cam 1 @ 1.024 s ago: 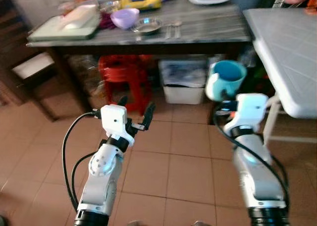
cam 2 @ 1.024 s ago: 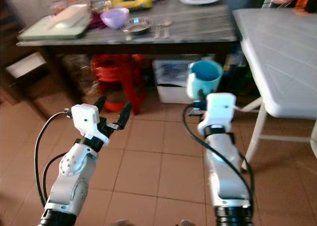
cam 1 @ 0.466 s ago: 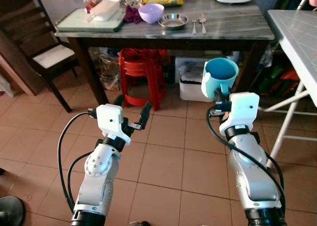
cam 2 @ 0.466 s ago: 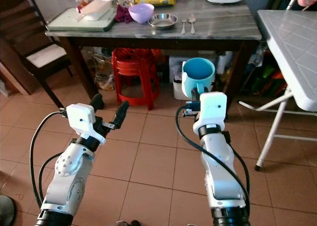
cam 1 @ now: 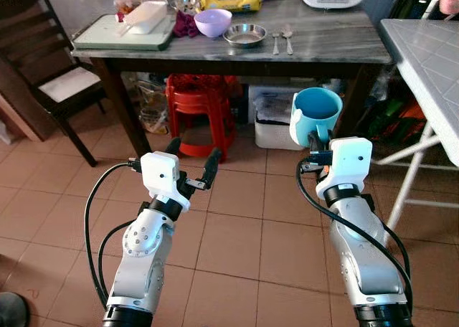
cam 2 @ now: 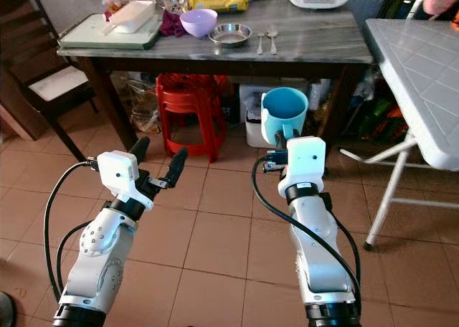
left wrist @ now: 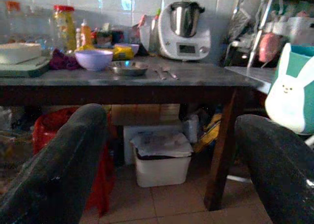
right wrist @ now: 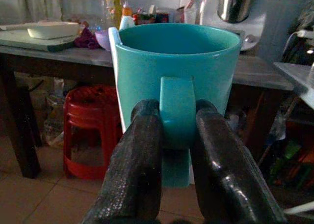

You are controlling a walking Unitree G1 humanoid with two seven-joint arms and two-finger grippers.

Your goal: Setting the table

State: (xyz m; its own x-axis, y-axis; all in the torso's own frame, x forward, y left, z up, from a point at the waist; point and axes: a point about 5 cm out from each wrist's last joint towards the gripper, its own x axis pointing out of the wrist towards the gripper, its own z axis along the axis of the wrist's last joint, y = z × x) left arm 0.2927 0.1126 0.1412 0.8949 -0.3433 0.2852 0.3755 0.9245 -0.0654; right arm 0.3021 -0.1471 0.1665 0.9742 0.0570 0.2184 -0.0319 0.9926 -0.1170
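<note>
- Left eye view: the right gripper (cam 1: pixel 316 145) is holding a turquoise ceramic mug with a white rabbit face (cam 1: pixel 315 115) upright above the terracotta tiled floor (cam 1: pixel 237 244), its two black fingers pinching the mug's handle. The mug is hanging in the air in front of the dark-legged table with a grey marble top (cam 1: pixel 330 44), well apart from the white folding table (cam 1: pixel 429 62) at the right.
- Left eye view: the left gripper (cam 1: pixel 192 164) is hovering over the floor with its fingers spread and nothing between them.
- Right eye view: on the marble top, a lilac plastic bowl (cam 2: pixel 199 22) is sitting near the front edge, a shallow steel dish (cam 2: pixel 229 34) is lying just beside it, and two metal spoons (cam 2: pixel 266 39) are lying next to the dish. A pale green tray (cam 2: pixel 107 33) carrying a white rectangular box (cam 2: pixel 131 15) is occupying the left end. A red plastic stool (cam 2: pixel 191 105) and a white lidded bin (cam 2: pixel 256 119) are standing under the table.
- Left wrist view: the two black fingers (left wrist: pixel 58 174) are standing wide apart, framing the table, the lilac bowl, the steel dish and a white kitchen machine with a steel jug (left wrist: pixel 184 30) at the back edge. The rabbit-faced mug is showing at the picture's side.
- Right wrist view: both fingers (right wrist: pixel 136 165) are pressing on either side of the mug's flat handle, and the mug is sitting upright, close to the camera.
</note>
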